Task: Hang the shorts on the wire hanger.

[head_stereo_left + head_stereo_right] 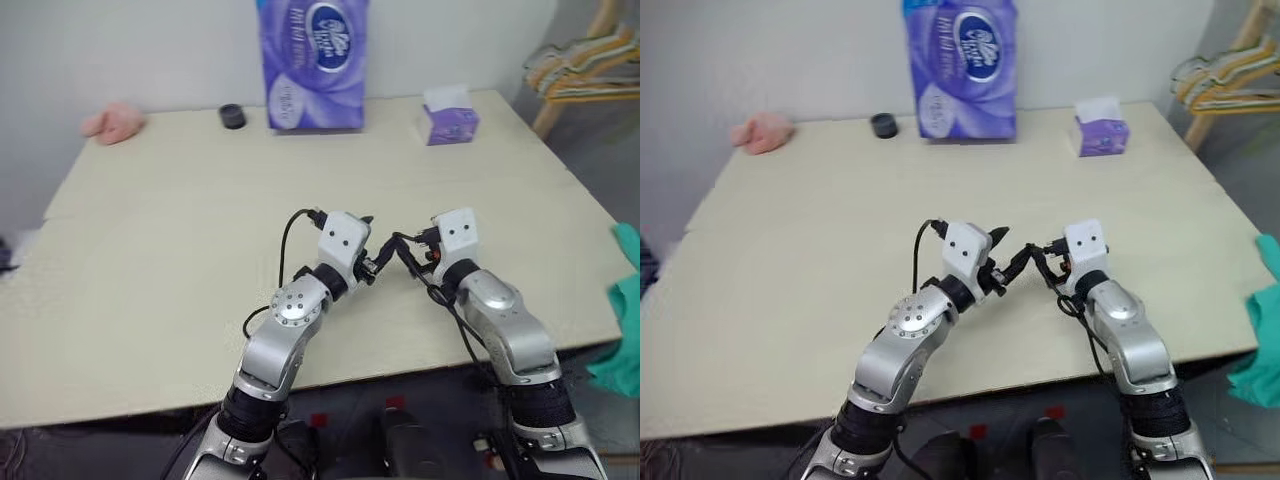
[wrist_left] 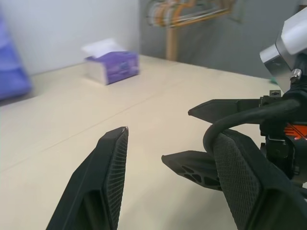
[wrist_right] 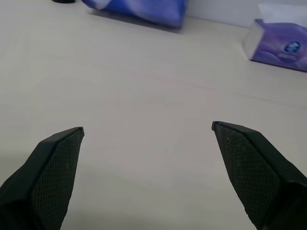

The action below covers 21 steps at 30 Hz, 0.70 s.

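The teal-green shorts (image 1: 625, 320) hang off the table's right side, cut off by the picture's edge. I cannot pick out a single wire hanger. Both arms reach over the near middle of the table (image 1: 180, 250), hands close together and well left of the shorts. My left gripper (image 2: 173, 134) is open, with nothing between its fingers. The right gripper's black fingers (image 2: 216, 105) and a looped cable sit just beside it. My right gripper (image 3: 147, 126) is open wide over bare tabletop and holds nothing.
A tall purple tissue pack (image 1: 313, 62), a small purple tissue box (image 1: 446, 120), a black round object (image 1: 232, 116) and a pink cloth (image 1: 113, 122) line the far edge. A bunch of hangers (image 1: 585, 65) hangs on a wooden rack at the far right.
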### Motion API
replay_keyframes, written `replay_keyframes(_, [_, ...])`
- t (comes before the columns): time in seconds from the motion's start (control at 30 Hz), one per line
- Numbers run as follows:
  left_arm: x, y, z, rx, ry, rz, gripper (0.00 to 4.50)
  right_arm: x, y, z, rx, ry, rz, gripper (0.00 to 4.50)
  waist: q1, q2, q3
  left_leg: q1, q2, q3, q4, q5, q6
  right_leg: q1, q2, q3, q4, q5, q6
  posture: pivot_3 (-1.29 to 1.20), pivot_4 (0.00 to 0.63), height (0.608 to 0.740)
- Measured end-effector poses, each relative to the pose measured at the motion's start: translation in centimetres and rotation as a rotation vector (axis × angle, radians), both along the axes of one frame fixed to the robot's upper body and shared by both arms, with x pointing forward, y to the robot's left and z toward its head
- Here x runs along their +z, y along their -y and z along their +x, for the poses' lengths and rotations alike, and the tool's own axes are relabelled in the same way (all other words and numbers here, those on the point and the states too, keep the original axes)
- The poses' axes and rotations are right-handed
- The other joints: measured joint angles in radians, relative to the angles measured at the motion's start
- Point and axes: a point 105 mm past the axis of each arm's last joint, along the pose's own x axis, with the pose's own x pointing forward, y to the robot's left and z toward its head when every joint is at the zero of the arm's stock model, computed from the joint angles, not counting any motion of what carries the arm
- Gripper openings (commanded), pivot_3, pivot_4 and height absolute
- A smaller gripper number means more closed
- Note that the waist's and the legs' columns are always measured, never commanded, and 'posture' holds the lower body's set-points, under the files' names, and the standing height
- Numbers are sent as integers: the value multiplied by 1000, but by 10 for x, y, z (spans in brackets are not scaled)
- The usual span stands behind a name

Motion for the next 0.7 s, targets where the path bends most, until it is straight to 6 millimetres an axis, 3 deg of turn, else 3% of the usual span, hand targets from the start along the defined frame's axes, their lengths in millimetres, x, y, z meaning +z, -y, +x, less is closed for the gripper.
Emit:
replay_keyframes(0.07, [-9,-6,-3,31,-22,-9,2775,-11,-8,0,7,-17,37,4487,12,-7,-11,0,0,-2,-1,0,0,0,0,-2,0,0,0,154,111,740])
replay_keyframes(0.2, [-24,-14,-4,77,-65,-10,2775,-32,-17,-1,17,-70,69,4487,36,-8,-13,-2,0,-5,-1,2,-3,-1,-1,-5,0,1,-2,183,106,740])
replay_keyframes(0.47, [-23,-27,-5,187,-41,-39,2775,-27,-36,10,80,-51,62,4487,62,-7,-26,-2,0,-11,-1,4,-6,0,0,-11,0,2,-5,248,90,740])
replay_keyframes(0.7, [-20,-31,0,173,-31,-20,2775,-27,-37,12,93,-33,48,4487,90,-7,-33,-2,0,-13,-1,5,-7,0,0,-14,0,2,-5,230,81,740])
